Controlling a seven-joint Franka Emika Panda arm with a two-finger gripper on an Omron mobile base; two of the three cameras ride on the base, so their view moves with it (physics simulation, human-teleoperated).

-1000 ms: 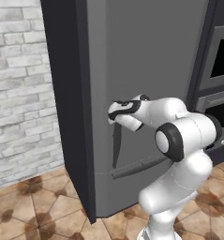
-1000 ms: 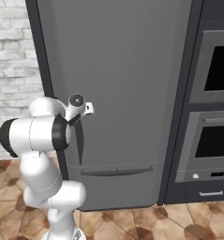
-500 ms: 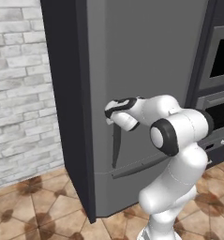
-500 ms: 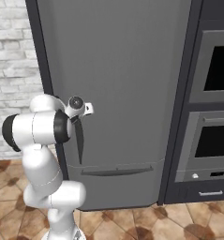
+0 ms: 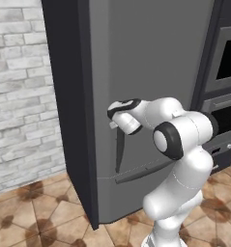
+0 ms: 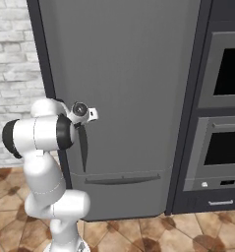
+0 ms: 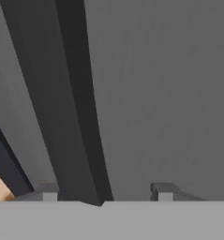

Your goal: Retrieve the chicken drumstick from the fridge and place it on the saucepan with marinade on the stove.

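Fridge (image 5: 151,62) door closed, tall grey matte front with a dark side panel on its left; whatever it holds, the chicken drumstick included, cannot be seen behind the shut door. Long thin dark handle (image 5: 120,149) runs down the door near its left edge, in the lower half; a second, horizontal dark handle (image 6: 123,180) sits along the drawer front just below the door seam.

Gripper (image 5: 115,119) pressed up against the door at the upper end of the vertical handle. In the hand view the handle (image 7: 78,117) passes as a dark band between the two finger tips (image 7: 164,191), one tip on each side of it, close to the grey door face. Tips stand on either side of the bar with some gap on the right one; whether they actually clamp the handle cannot be told. From the right base view the gripper (image 6: 89,116) sits at the same spot, top of the handle (image 6: 83,150), wrist level with the arm's elbow.

White arm folds up from the floor in front of the fridge. Dark wall oven (image 6: 222,147) with glass windows stands just right of the fridge. White brick wall (image 5: 20,106) to the left; brown patterned floor tiles (image 6: 138,231) below.
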